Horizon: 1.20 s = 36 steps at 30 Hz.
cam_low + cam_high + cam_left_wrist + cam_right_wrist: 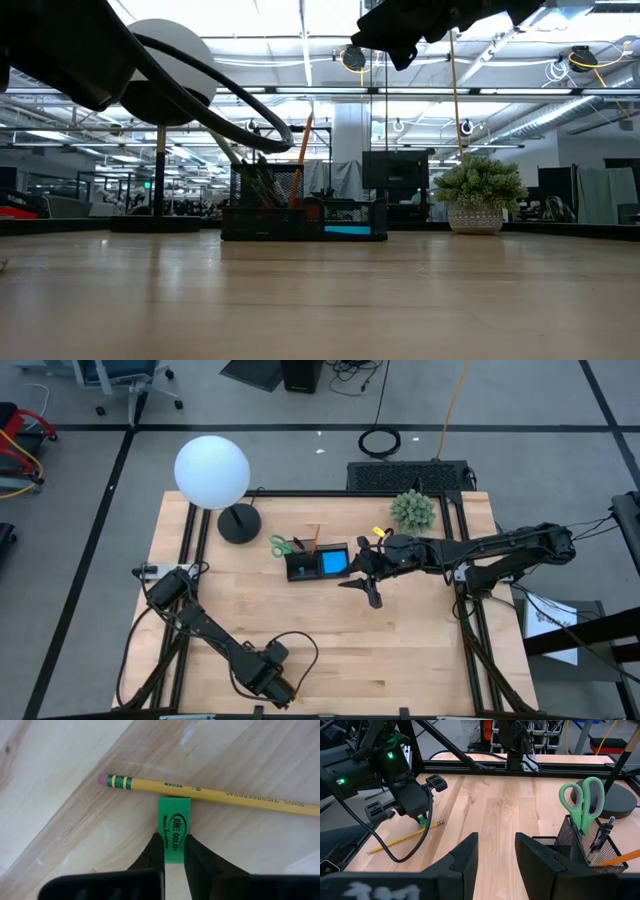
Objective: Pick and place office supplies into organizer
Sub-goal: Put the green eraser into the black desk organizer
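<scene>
wooden tabletop (60,780) carries a green eraser (174,835) touching a yellow pencil (210,796), pinched between the left gripper (174,854) fingers for lifting toward the far organizer (317,564), beside which the right gripper (495,851) hovers part-open, empty.

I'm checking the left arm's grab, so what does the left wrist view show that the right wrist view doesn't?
Only the left wrist view shows the pencil's pink rubber end. Only the right wrist view shows the open right gripper, the scissors standing in the black organizer, and the lamp base. Both show the left gripper closed on the green eraser and the yellow pencil lying on the wooden table.
</scene>
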Each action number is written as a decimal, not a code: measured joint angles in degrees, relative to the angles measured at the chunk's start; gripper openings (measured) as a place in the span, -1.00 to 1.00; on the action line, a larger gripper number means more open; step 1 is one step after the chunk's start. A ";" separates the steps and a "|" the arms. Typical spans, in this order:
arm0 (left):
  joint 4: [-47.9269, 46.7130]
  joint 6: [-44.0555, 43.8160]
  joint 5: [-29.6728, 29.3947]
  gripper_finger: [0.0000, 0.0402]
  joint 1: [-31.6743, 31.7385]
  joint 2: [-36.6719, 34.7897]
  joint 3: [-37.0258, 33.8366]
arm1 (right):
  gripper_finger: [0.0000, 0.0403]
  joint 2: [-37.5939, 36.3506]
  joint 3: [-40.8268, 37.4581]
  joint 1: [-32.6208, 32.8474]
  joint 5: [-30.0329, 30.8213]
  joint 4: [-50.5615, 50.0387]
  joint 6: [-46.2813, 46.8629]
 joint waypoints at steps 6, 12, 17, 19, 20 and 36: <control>-0.14 -0.09 -1.11 -0.86 -0.28 -1.63 -0.08 | -0.41 0.00 0.00 0.00 0.01 0.02 -0.02; -0.41 -0.38 -3.80 -0.86 -0.25 -2.84 -0.31 | -0.41 0.00 0.00 0.00 0.03 0.02 -0.03; -0.72 -0.02 -4.09 -0.86 -0.17 -2.93 -0.28 | -0.41 0.00 0.00 0.00 0.03 0.02 -0.19; -0.83 0.00 -3.84 -0.86 -0.17 -2.95 -0.26 | -0.41 0.00 0.00 0.00 0.03 0.02 -0.20; -0.87 0.02 -3.56 -0.87 -0.15 -2.97 -0.26 | -0.41 0.00 0.00 0.00 0.03 0.02 -0.20; -4.73 2.63 -7.70 -0.88 0.05 -8.33 -0.07 | -0.41 -0.02 0.02 0.00 0.03 -0.04 -0.22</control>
